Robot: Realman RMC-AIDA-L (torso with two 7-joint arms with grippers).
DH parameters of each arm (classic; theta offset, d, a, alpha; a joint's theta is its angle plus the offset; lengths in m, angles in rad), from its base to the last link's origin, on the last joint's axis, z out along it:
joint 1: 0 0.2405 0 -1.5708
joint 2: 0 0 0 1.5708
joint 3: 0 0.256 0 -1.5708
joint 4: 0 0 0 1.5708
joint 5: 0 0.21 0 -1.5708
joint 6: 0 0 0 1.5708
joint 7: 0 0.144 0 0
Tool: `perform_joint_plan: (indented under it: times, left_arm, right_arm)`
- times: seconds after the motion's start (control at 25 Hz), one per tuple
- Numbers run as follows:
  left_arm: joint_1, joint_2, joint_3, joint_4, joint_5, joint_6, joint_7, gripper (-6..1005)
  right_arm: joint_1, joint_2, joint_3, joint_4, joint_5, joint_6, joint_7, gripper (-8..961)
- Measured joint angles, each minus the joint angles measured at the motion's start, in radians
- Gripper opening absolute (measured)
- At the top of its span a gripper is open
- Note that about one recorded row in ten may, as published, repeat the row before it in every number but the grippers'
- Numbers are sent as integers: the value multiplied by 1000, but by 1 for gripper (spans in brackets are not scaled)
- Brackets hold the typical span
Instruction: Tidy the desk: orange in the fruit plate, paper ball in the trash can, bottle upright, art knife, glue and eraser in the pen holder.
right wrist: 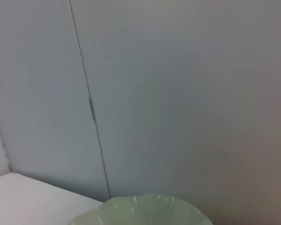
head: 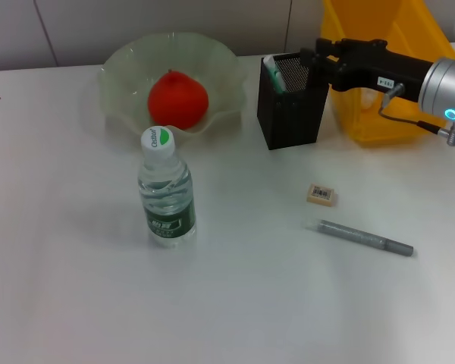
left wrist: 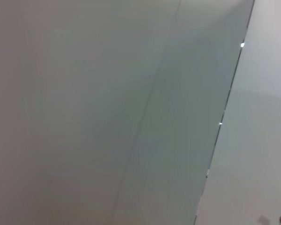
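One glue stick (head: pixel 274 73) half-hidden in pen holder (head: pixel 292 114)

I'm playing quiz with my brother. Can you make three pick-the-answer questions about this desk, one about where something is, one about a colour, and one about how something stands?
1. Where is the orange?
A. in the plate
B. beside the eraser
C. in the pen holder

2. What colour is the bin behind the pen holder?
A. blue
B. yellow
C. black

3. How is the bottle?
A. lying on its side
B. standing upright
C. held in a gripper

Answers:
1 A: the orange sits inside the wavy green plate.
2 B: the bin behind the black pen holder is yellow, and the right gripper is at the holder's top edge.
3 B: the bottle stands with its cap up, and nothing is gripping it.

The eraser and the grey knife lie on the desk.
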Motion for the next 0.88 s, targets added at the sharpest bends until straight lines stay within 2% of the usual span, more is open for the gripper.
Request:
perform_joint_plan:
  times: [0.08, 0.2, 0.32, 0.4, 0.76, 0.88]
  left_arm:
    - [3, 1, 0, 2, 0, 7, -1, 32]
    - [8, 9, 2, 3, 2, 28, -2, 32]
    - [8, 29, 31, 2, 9, 53, -2, 32]
    - [8, 40, 65, 6, 14, 59, -4, 31]
    - [-31, 119, 300, 14, 17, 114, 5, 32]
    - [-48, 133, 339, 18, 32, 151, 14, 32]
  right_arm:
    - [-4, 1, 0, -24, -12, -7, 10, 348]
    - [-33, 16, 0, -119, -64, -12, 50, 349]
    - [-66, 32, 0, -233, -143, -27, 150, 348]
    - [-82, 34, -1, -288, -189, -62, 221, 347]
    - [-171, 29, 37, -541, -308, -400, 500, 343]
    - [-186, 31, 83, -627, -381, -528, 604, 342]
